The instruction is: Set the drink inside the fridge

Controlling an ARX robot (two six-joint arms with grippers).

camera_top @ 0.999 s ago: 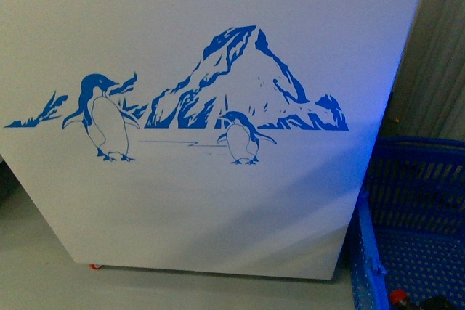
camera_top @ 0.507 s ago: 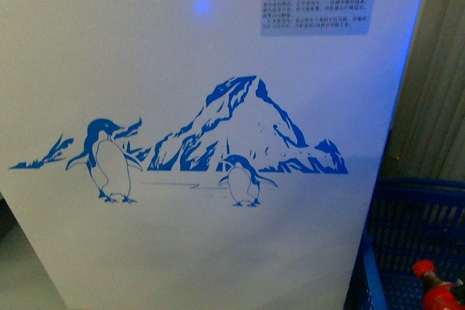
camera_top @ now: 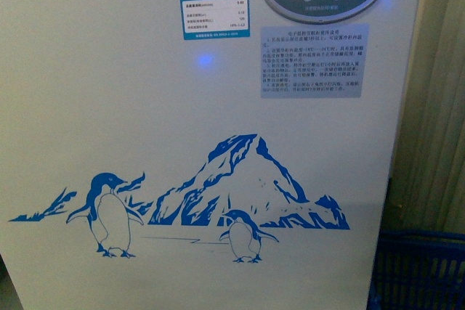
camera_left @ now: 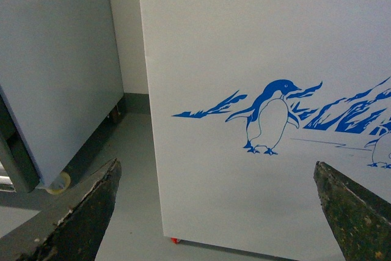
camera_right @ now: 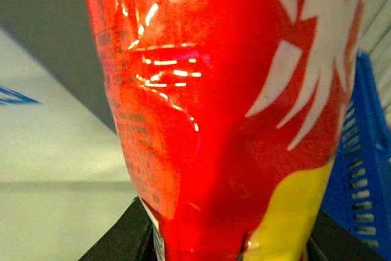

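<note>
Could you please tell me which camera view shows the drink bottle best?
The right wrist view: the red-labelled drink bottle fills the frame, held in the right gripper. The front and left wrist views show the fridge but no bottle.

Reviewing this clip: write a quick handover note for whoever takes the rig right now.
Left gripper: open, empty, facing the fridge front near the penguin decal.
Right gripper: shut on the drink, a red-labelled bottle; blue basket close by.
Done: drink gripped.
Left: fridge top is out of view; find the opening, then lower the drink inside and release.
</note>
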